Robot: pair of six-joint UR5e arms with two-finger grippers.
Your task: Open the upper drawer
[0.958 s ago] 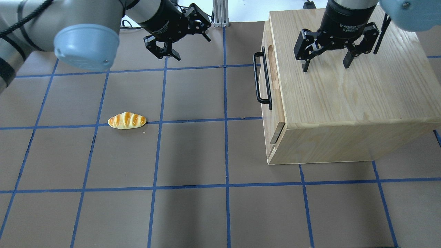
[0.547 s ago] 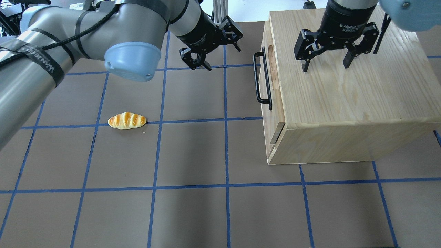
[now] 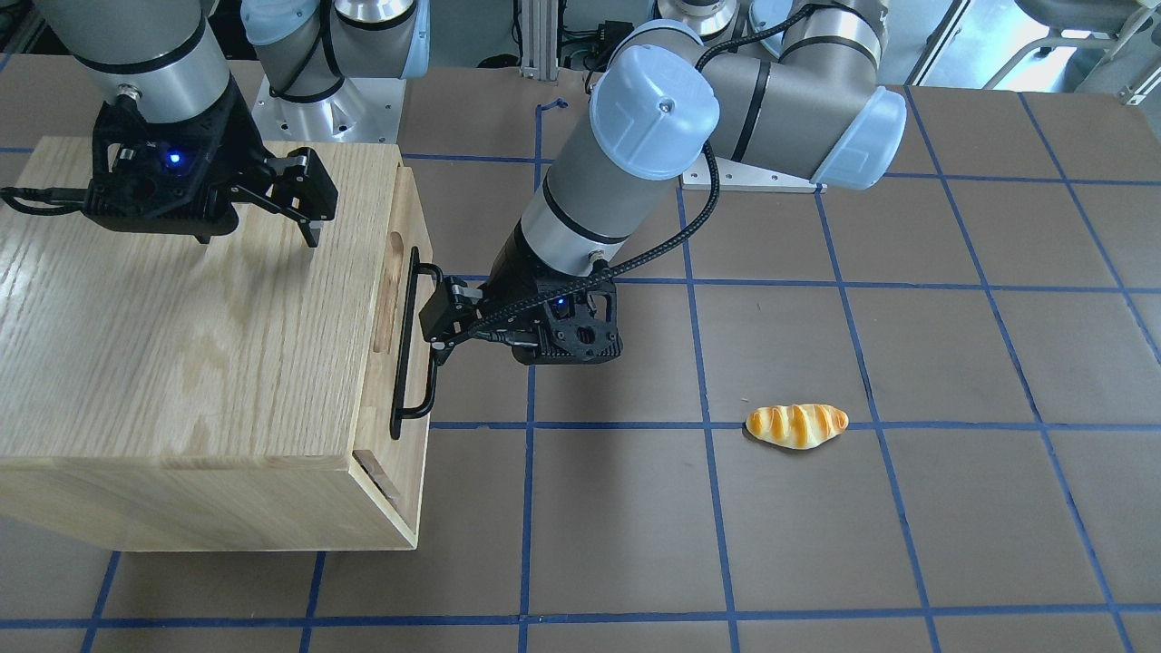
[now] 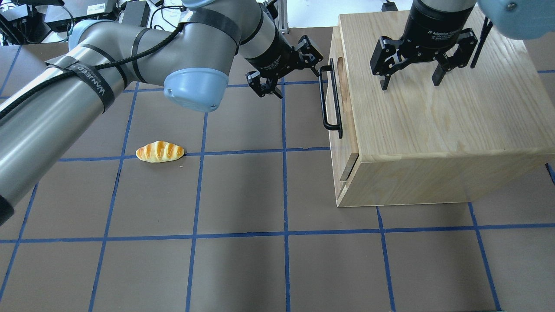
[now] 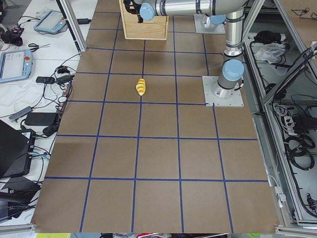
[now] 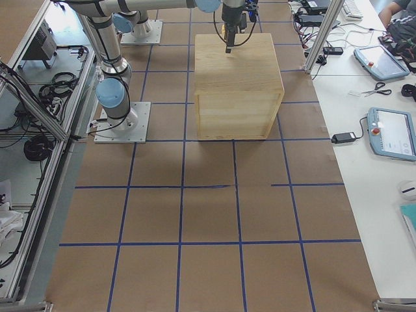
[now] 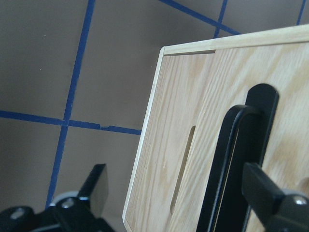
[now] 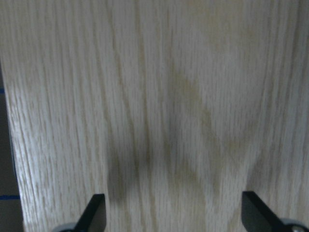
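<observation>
The upper drawer (image 4: 348, 115) is the light oak front with an oval cut-out and a long black bar handle (image 4: 328, 97), on the left face of the oak cabinet (image 4: 433, 130); it sits shut. My left gripper (image 4: 298, 73) is open, fingertips just short of the handle's far end. From the front (image 3: 437, 311) it is close beside the handle (image 3: 405, 354). In the left wrist view the handle (image 7: 227, 159) lies ahead between the fingers (image 7: 96, 183). My right gripper (image 4: 410, 82) is open and empty above the cabinet top; its wrist view (image 8: 174, 212) shows only wood.
A toy bread roll (image 4: 160, 151) lies on the brown mat left of the cabinet, also seen from the front (image 3: 796, 424). Blue tape lines grid the mat (image 4: 243, 195). Below the drawer is a handle-less wooden panel (image 4: 344, 180).
My left arm has swung right across the mat, bringing its open gripper up to the drawer handle. The right gripper, drawer and bread roll have not moved.
</observation>
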